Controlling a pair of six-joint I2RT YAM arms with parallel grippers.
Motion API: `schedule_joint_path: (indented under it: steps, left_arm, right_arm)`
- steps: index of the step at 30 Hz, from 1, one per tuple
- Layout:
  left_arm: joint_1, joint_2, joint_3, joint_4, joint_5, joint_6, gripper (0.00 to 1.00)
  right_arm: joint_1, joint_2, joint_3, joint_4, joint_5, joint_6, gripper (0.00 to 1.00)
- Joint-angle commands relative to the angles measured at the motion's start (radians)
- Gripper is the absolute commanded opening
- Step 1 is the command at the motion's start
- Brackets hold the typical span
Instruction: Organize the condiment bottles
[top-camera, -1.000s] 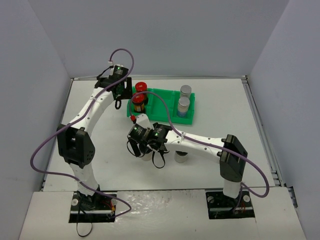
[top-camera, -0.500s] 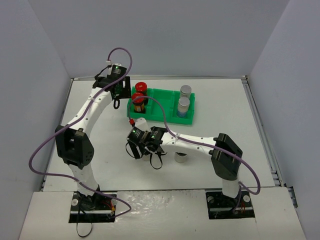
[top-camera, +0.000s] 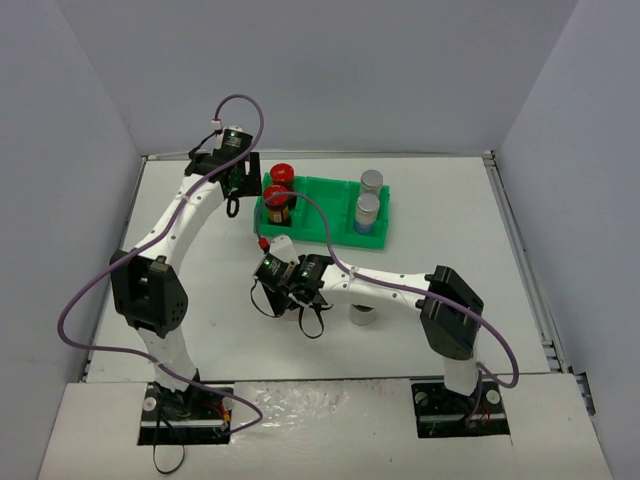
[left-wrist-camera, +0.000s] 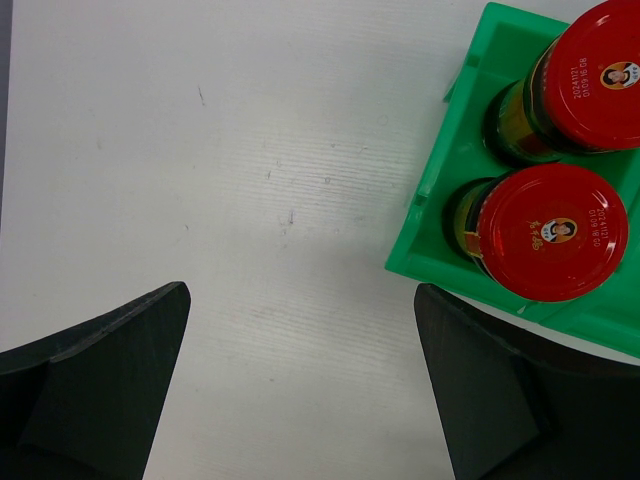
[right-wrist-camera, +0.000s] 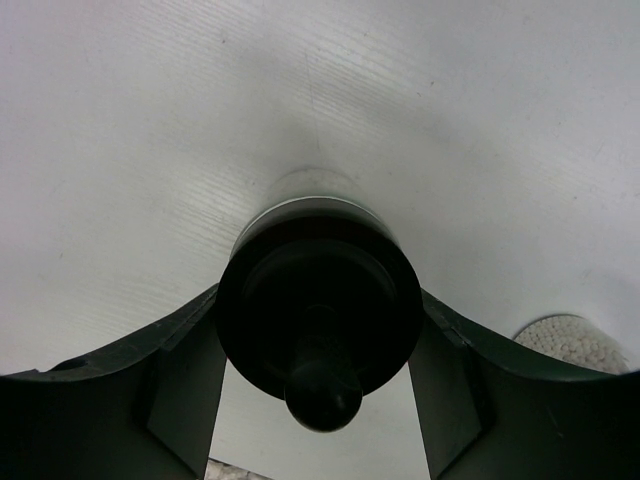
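- Step in hand, as judged: picking up one black-capped jar (right-wrist-camera: 300, 270) for transfer to the green tray (left-wrist-camera: 432, 190), whose middle compartment shows no jar in the overhead view.
- To do it well: confirm that both pads bear evenly on the round cap, which looks smooth and could slip. Lift straight up before any travel, carry the jar high enough to clear the tray's front wall, and set it down upright, away from the neighbouring jars.
- Right fingers (right-wrist-camera: 180, 390): clenched on the black-capped jar. One finger lies against each side of the cap, with the jar centred between them.
- The jar stands upright on the table (left-wrist-camera: 250, 150), in front of the tray and apart from it, toward the arm bases.
- A second pale jar (right-wrist-camera: 570, 338) sits farther from the tray, under the right forearm. Only its edge shows in the wrist view, and the forearm could brush it during the lift.
- Left fingers (left-wrist-camera: 90, 400): released and spread wide, nothing between them, over bare table just beside the tray's left end.
- Two red-capped jars (left-wrist-camera: 545, 232) occupy that end compartment. Two silver-capped jars (top-camera: 367, 205) occupy the opposite end.
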Motion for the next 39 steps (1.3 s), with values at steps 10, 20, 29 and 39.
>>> schedule_joint_path:
  steps: [10, 20, 29, 39]
  left_arm:
    - [0.009, -0.065, 0.025, 0.015, -0.021, 0.006, 0.94]
    - [0.013, -0.067, 0.024, 0.012, -0.019, 0.007, 0.94]
    - [0.013, -0.065, 0.030, 0.009, -0.012, 0.003, 0.94]
    - [0.013, -0.070, 0.025, 0.008, -0.010, 0.005, 0.94]
  right_arm:
    - [-0.153, -0.120, 0.291, -0.182, 0.147, -0.055, 0.00]
    - [-0.302, -0.041, 0.414, -0.188, 0.139, -0.135, 0.00]
    - [-0.406, 0.136, 0.615, -0.180, 0.083, -0.189, 0.00]
    - [-0.483, 0.268, 0.722, -0.111, 0.028, -0.215, 0.00]
